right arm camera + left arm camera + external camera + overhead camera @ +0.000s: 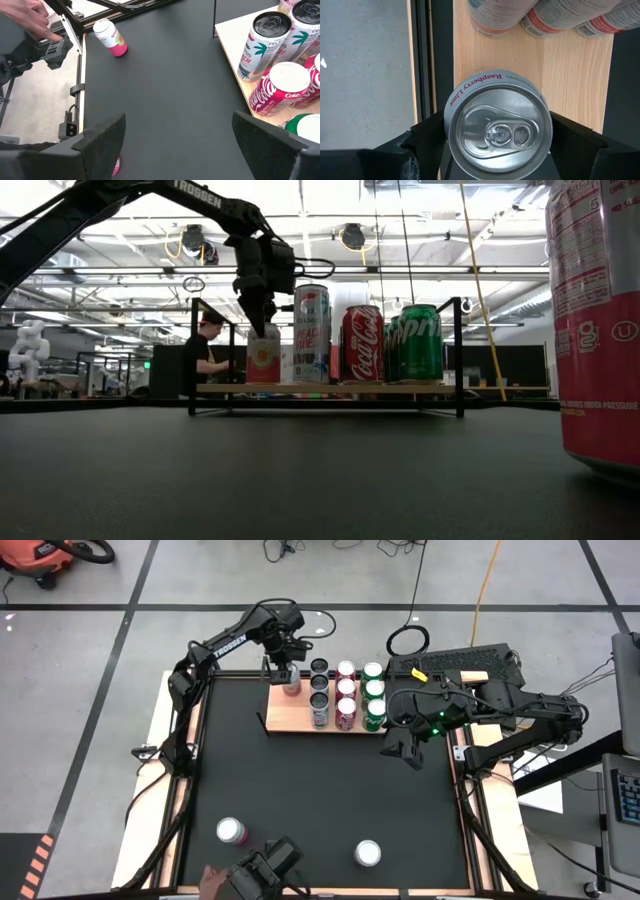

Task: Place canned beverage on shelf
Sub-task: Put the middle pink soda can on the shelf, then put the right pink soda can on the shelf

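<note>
The left end effector (290, 673) is clenched around a red-and-white Raspberry Lime aluminium can (498, 125) standing upright at the left end of the flat light-brown wooden shelf (283, 718), at the far edge of the black-matted surface (320, 790). In the left wrist view the dark fingers (427, 135) press both sides of its rim and its lower body is hidden. Nine other upright cans (346, 690) fill the shelf's right part; their labels are mostly unreadable from above. The right end effector (402, 753) hangs released over the mat beside the shelf's right end. Two more cans (231, 831) (367, 853) stand near the front edge, where a person's hand (27, 17) is cut off.
</note>
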`<state>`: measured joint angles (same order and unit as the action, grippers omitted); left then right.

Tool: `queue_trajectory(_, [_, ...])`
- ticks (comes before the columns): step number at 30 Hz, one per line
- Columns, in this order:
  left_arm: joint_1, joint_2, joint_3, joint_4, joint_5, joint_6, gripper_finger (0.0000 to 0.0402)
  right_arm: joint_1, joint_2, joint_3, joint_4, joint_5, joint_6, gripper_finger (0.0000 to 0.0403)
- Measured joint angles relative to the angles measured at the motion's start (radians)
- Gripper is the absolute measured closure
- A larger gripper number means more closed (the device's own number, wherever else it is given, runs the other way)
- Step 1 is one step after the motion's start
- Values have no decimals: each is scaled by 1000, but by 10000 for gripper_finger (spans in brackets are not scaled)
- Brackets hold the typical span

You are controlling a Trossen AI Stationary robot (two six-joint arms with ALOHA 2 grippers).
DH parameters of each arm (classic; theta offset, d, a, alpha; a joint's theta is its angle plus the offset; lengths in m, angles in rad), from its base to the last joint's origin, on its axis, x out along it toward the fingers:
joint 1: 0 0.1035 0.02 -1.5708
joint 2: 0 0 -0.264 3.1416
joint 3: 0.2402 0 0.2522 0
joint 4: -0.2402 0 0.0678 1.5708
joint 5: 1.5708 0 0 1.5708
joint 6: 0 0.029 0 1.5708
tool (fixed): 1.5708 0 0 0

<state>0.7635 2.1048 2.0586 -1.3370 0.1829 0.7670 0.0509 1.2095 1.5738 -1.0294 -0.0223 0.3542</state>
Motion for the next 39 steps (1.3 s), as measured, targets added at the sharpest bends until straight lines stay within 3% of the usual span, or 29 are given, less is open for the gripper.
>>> queue_trajectory(4, [0,0,0,8,-2,-1,94,0,0,0,0,0,0,62])
queue_trajectory(13, [-1,5,-3,28,-60,-1,6,0,0,0,0,0,0,62])
queue_trajectory(22, [-26,-4,-2,15,-97,-49,7,-22,0,0,0,0,-16,62])
queue_trajectory(28, [-54,-8,14,-10,-186,-100,7,-43,0,0,0,-4,-28,62])
queue_trajectory(39, [-74,-11,184,-80,-215,-253,7,-45,-1,0,-3,-7,-49,62])
